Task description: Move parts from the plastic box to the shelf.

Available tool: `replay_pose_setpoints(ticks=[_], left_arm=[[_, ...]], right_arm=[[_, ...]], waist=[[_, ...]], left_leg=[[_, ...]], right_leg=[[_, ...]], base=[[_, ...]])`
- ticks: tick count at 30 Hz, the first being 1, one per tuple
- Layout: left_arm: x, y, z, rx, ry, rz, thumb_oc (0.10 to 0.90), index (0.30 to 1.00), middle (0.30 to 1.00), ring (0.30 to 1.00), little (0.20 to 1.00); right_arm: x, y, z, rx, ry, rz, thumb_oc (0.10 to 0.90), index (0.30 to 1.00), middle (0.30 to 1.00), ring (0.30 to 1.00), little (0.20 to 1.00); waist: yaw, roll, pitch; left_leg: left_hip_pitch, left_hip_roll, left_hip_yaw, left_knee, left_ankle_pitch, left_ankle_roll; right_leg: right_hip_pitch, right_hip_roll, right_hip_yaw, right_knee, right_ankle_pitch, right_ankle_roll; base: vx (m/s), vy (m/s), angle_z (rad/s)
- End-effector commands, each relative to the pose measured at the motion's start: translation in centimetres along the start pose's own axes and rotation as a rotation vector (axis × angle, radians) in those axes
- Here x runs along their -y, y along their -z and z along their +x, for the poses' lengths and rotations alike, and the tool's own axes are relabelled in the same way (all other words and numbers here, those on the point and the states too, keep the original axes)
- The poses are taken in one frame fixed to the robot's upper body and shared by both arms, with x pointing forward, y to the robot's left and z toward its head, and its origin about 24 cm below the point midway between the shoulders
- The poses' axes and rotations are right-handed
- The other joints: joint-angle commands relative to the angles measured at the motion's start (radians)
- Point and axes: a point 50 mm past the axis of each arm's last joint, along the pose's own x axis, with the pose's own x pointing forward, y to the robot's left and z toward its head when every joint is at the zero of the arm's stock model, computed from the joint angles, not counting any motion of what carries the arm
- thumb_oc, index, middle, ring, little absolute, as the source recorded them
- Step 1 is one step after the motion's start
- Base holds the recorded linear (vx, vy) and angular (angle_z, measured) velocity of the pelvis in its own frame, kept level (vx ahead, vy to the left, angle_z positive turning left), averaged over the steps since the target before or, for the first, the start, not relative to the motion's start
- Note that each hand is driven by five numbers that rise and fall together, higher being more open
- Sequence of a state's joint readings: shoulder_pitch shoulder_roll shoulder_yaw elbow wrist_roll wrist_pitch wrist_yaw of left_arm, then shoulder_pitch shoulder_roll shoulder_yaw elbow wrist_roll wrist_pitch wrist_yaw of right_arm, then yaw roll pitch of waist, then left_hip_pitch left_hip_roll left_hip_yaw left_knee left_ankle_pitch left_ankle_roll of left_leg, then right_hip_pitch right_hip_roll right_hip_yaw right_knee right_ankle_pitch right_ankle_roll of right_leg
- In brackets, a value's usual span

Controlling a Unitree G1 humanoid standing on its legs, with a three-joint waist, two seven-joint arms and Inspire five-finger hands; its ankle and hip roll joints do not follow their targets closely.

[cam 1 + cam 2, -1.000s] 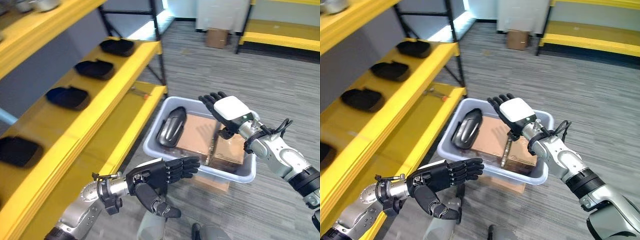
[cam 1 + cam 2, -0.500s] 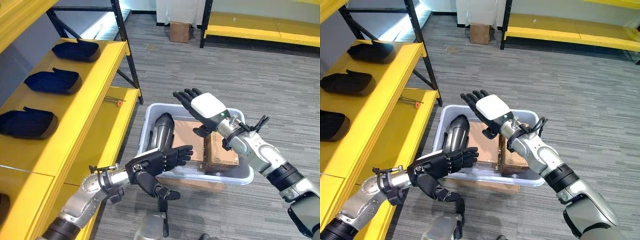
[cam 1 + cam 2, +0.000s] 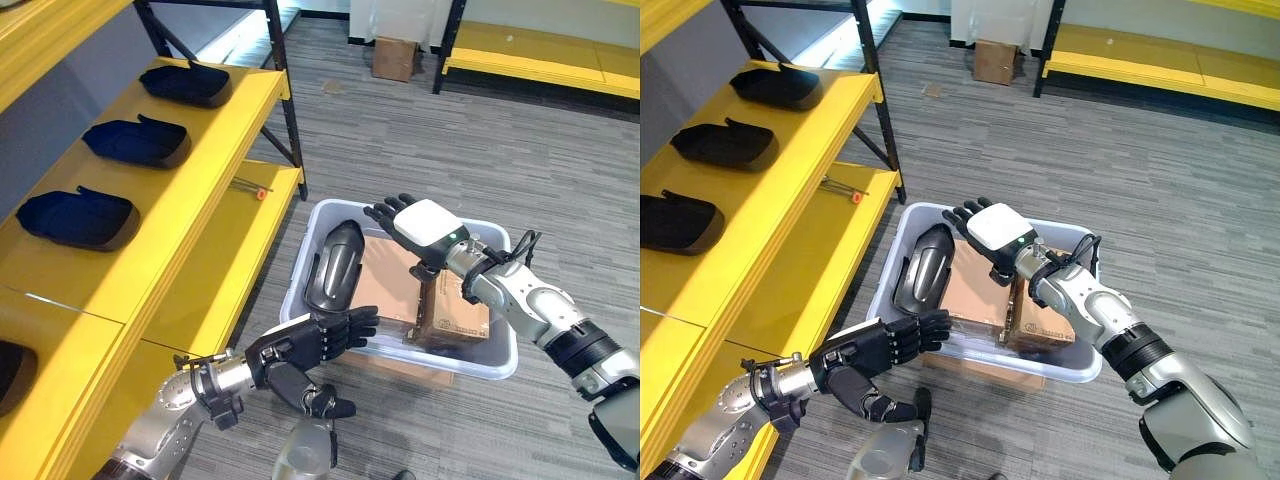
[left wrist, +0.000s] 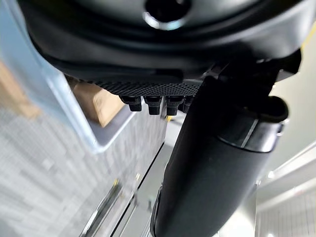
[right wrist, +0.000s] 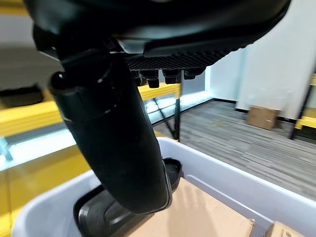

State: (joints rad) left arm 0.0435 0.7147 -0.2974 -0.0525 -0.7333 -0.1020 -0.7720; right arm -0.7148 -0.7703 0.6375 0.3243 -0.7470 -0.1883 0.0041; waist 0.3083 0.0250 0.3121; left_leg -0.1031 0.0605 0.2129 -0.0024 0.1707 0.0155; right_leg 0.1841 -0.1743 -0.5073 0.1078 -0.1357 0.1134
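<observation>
A grey plastic box (image 3: 499,362) stands on the floor beside the yellow shelf (image 3: 200,190). Inside it a black moulded part (image 3: 333,266) leans at the shelf end, next to brown cardboard boxes (image 3: 455,318). My right hand (image 3: 418,222) hovers open over the middle of the box, fingers straight and pointing toward the part, holding nothing. My left hand (image 3: 303,345) is open just outside the near rim of the box, fingers extended toward it, empty. In the right wrist view the part (image 5: 106,215) lies just past the thumb.
Several black parts (image 3: 77,217) rest in a row on the upper shelf board. A small red-tipped tool (image 3: 252,187) lies on the lower board. A cardboard carton (image 3: 394,57) and another yellow rack (image 3: 545,65) stand far across the carpet.
The camera has shifted. My right hand has risen higher over the box. My left hand has stayed open near the rim.
</observation>
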Motion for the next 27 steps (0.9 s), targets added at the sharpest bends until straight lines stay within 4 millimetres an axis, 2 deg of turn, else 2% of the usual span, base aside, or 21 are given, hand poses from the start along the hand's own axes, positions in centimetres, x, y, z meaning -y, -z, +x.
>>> replay_pose_setpoints(ticks=[1,4,5,9,10,14,19,27], left_arm=[[0.3,-3.2,-0.2,0.208,-0.016,0.116,0.9,1.0,1.0,1.0,1.0],[0.0,-3.4,-1.1,0.24,-0.085,0.135,0.9,1.0,1.0,1.0,1.0],[-0.4,-3.7,-2.1,0.296,-0.161,0.135,0.9,1.0,1.0,1.0,1.0],[-0.8,-3.2,-3.8,0.291,-0.248,0.141,0.9,1.0,1.0,1.0,1.0],[-0.9,-3.2,-4.8,0.281,-0.286,0.168,0.9,1.0,1.0,1.0,1.0],[-0.9,-3.7,-4.9,0.327,-0.296,0.156,0.9,1.0,1.0,1.0,1.0],[-1.1,-4.0,-5.5,0.358,-0.363,0.159,0.9,1.0,1.0,1.0,1.0],[-1.3,-4.7,-5.6,0.395,-0.379,0.194,0.9,1.0,1.0,1.0,1.0]], right_arm=[[5.4,1.1,0.4,0.019,0.157,-0.127,0.9,1.0,1.0,1.0,1.0],[6.0,1.9,0.0,-0.015,0.167,-0.143,0.9,1.0,1.0,1.0,1.0],[6.2,2.9,-0.2,-0.057,0.183,-0.142,0.9,1.0,1.0,1.0,1.0],[6.2,4.1,-0.5,-0.12,0.185,-0.127,0.9,1.0,1.0,1.0,1.0],[6.0,4.9,-0.5,-0.175,0.176,-0.111,0.9,1.0,1.0,1.0,1.0],[5.6,5.3,0.0,-0.192,0.152,-0.129,0.9,1.0,1.0,1.0,1.0],[5.2,5.3,0.4,-0.202,0.134,-0.143,0.9,1.0,1.0,1.0,1.0],[5.8,5.7,1.1,-0.227,0.153,-0.184,0.9,1.0,1.0,1.0,1.0]], waist=[[0.019,-0.032,-0.036],[0.042,-0.027,-0.011],[0.066,-0.019,0.016],[0.096,-0.01,0.042],[0.117,-0.005,0.057],[0.143,0.007,0.071],[0.175,0.008,0.099],[0.197,0.014,0.151]], left_leg=[[-0.083,0.039,-0.067,0.056,-0.065,-0.086],[-0.103,0.032,-0.086,0.064,-0.064,-0.085],[-0.119,0.028,-0.101,0.068,-0.058,-0.087],[-0.134,0.021,-0.118,0.073,-0.052,-0.088],[-0.14,0.018,-0.128,0.071,-0.047,-0.088],[-0.15,0.012,-0.142,0.08,-0.046,-0.085],[-0.171,0.009,-0.166,0.096,-0.042,-0.086],[-0.216,0.017,-0.182,0.115,-0.016,-0.093]], right_leg=[[-0.036,-0.005,0.028,0.136,-0.055,-0.042],[-0.057,-0.003,0.014,0.174,-0.073,-0.05],[-0.074,-0.001,-0.003,0.219,-0.097,-0.061],[-0.087,-0.005,-0.033,0.266,-0.123,-0.07],[-0.094,-0.012,-0.055,0.301,-0.138,-0.075],[-0.096,-0.019,-0.079,0.345,-0.166,-0.085],[-0.104,-0.022,-0.098,0.405,-0.204,-0.101],[-0.146,-0.025,-0.106,0.499,-0.249,-0.118]], base=[[-0.01,-0.079,0.16],[-0.02,-0.076,0.34],[-0.03,-0.078,0.24],[0.02,-0.072,0.29],[0.03,-0.098,0.37],[0.04,-0.053,0.31],[0.07,-0.073,0.17],[0.01,-0.048,0.11]])
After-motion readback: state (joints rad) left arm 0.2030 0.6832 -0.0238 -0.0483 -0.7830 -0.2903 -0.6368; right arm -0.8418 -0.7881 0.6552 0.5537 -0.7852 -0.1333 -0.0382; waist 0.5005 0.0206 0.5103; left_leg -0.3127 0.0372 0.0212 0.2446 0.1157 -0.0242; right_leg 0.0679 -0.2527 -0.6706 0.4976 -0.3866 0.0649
